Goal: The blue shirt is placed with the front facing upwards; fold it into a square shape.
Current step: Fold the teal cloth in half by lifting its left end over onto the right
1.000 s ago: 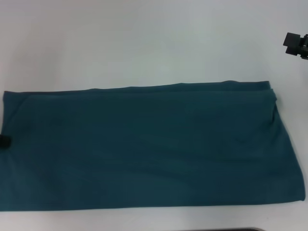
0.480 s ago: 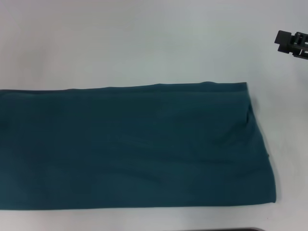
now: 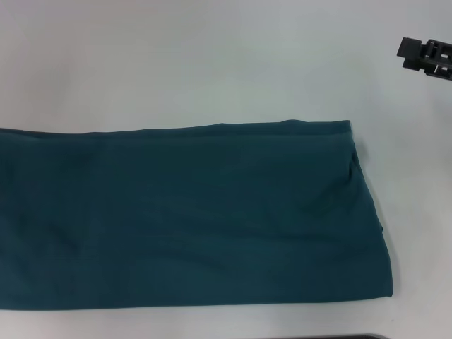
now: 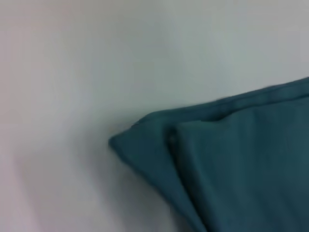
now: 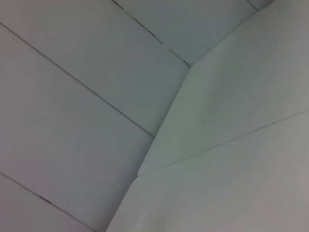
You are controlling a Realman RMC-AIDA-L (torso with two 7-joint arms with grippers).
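Head view: blue shirt is seen lying flat on the white surface, folded into a long band running across the near half of the frame. Only plain teal fabric is shown on top; no lettering visible. Far edge is straight, w/ a thin layered lip along it. Shirt's right end is stepped, upper layer sitting slightly inside the lower one, w/ a small pucker near the far right corner. Left end is cut off by the frame edge. Right hand is observed at the upper right edge, well apart from the shirt and not touching it; it is only partly in frame, so open/closed cannot be told. Left hand is not seen in this view.

Left wrist view: one corner of the shirt is shown on the surface, w/ at least two stacked layers, the upper edge set back from the lower. Corner tip is pointed. No fingers are shown, so the left hand's state cannot be told.

Right wrist view: only pale panels w/ thin dark seams are recorded. Neither shirt nor fingers visible.
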